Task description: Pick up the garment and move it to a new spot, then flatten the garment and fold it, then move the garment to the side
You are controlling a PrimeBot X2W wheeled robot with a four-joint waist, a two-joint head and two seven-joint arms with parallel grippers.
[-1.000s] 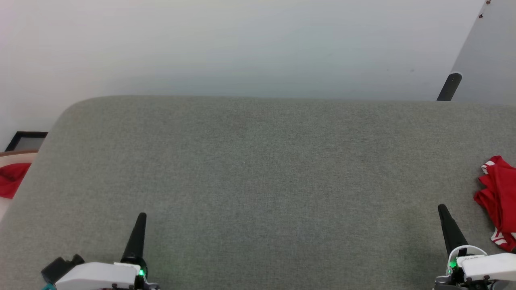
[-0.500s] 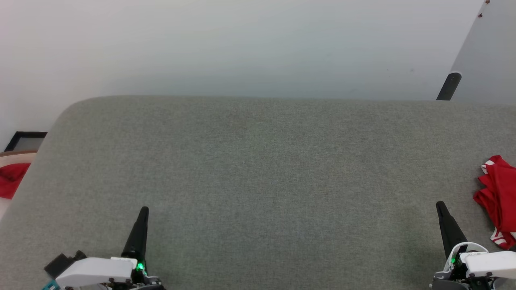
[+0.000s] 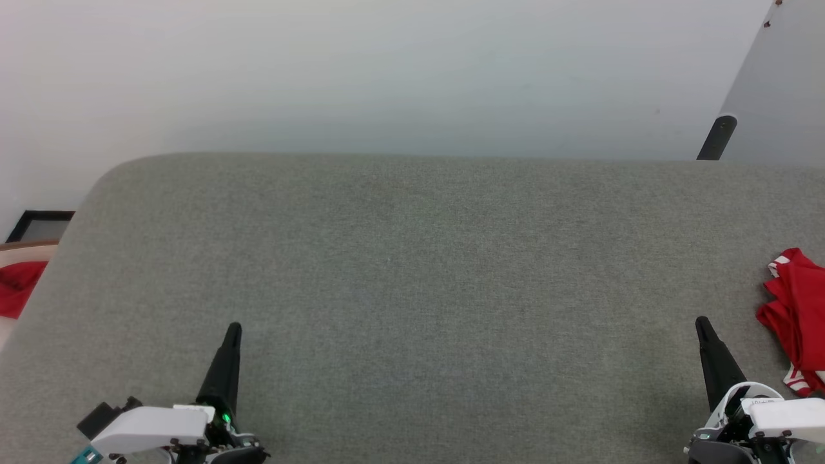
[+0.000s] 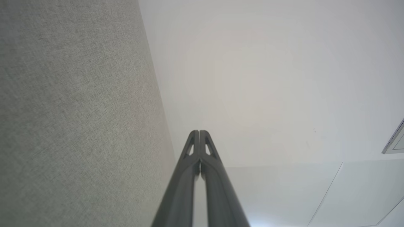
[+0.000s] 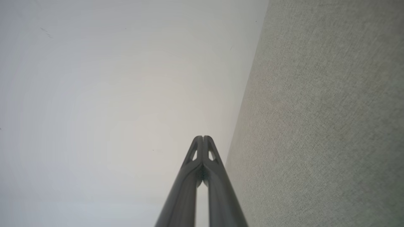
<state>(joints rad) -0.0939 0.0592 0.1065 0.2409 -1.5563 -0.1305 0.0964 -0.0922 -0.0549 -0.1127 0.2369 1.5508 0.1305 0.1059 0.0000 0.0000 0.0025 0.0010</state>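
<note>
Where the grey, cloth-covered tabletop (image 3: 412,270) spread across the head view, its broad middle lay bare, with a pale wall (image 3: 387,71) behind its far edge. The garment (image 3: 798,316) lay at the tabletop's far right, cut by the picture's edge: a loosely folded red bundle with white-and-red striped trim showing at its top and bottom, neither flat nor squarely folded as far as could be seen. The right jaws stood just beside it near the front edge, their dark fingers (image 3: 715,367) pressed together and holding nothing. The left jaws stood well apart from it at the lower left, their fingers (image 3: 222,377) likewise closed and empty. Both wrist views confirmed the fingertips meeting above the grey cloth. A plain red cloth (image 3: 16,290) lay off the tabletop at the left, below a small dark frame (image 3: 40,225).

Judged from this, the garment had already been folded and set aside, and the job was done. Nothing more called for the right jaws to part; they could stay shut at rest and leave the garment alone.
</note>
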